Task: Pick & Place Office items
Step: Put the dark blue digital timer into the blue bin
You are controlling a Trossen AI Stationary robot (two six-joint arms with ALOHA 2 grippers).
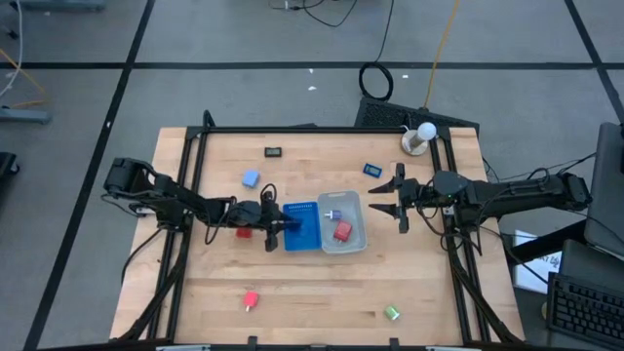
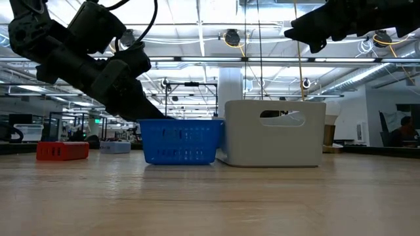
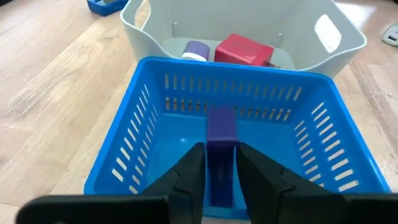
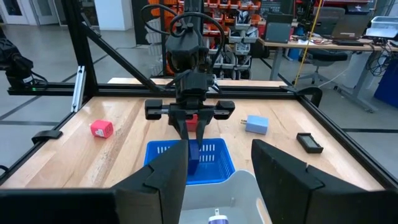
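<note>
Pale wood covers the desk [image 1: 322, 283] in the high view. Near its middle a blue slotted basket [image 1: 300, 226] stands touching a pale grey plastic bin [image 1: 357, 216] that holds a red block [image 1: 342, 231] and a small pale piece. The left claw [image 1: 283, 223] reaches over the basket's rim; the right claw [image 1: 388, 198] hovers beside the bin with its fingers spread, gripping nothing. Loose office items lie scattered: a pale blue block [image 1: 251, 178] and a black flat rectangle [image 1: 274, 151] toward the far edge, a dark blue flat rectangle [image 1: 372, 170] near the right claw, a second red block [image 1: 251, 300] and a green block [image 1: 392, 313] toward the near edge.

The low view shows the basket and bin side by side, the left arm slanting down behind the basket.

In the left wrist view the left claw's two fingers [image 3: 189, 177] stand close on either side of a dark blue flat piece [image 3: 221, 146], upright over the basket floor.

In the right wrist view the right claw's fingers [image 4: 165, 174] stand apart above the bin, facing the left arm, which holds that same dark piece at the basket.
</note>
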